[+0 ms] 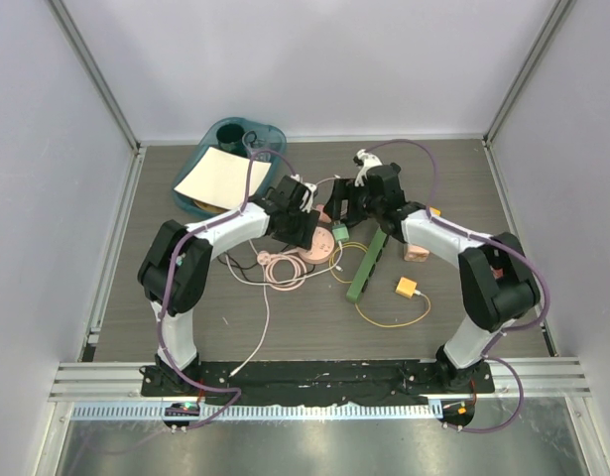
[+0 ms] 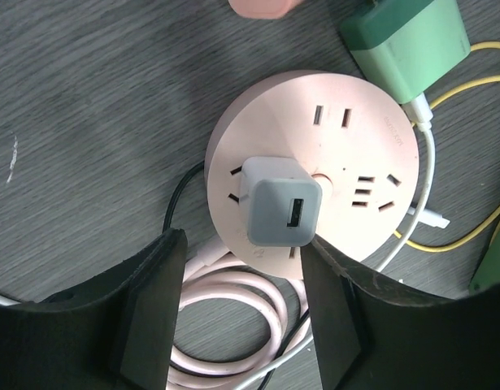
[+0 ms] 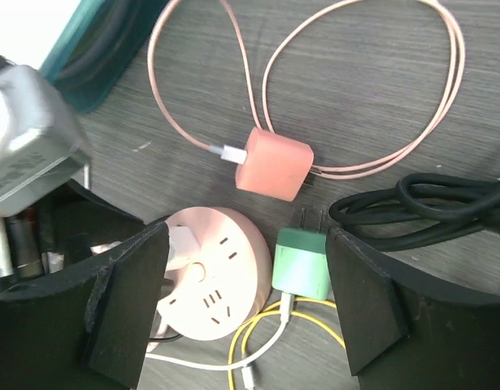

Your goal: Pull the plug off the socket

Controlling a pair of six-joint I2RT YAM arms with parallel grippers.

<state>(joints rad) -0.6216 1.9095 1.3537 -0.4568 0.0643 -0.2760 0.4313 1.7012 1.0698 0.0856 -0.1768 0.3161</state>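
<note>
The socket (image 2: 274, 122) is a round pink power strip lying flat on the table, also seen in the overhead view (image 1: 319, 243). A grey-white USB plug (image 2: 284, 211) stands plugged into it. My left gripper (image 2: 243, 252) hovers over the socket's near edge, open; the plug sits just ahead of the gap, close to the right finger (image 2: 335, 317). My right gripper (image 3: 248, 240) is open beyond the socket (image 3: 225, 284) with nothing between its fingers. A green plug (image 3: 302, 262) lies loose beside the socket, prongs bare.
A pink plug (image 3: 274, 162) with its looped pink cable lies beyond the socket. A black cable (image 3: 428, 203) is coiled to the right. A white lead runs from the green plug and a yellow one passes by it. A teal basin (image 1: 235, 149), green bar (image 1: 367, 263) and yellow block (image 1: 406, 288) are nearby.
</note>
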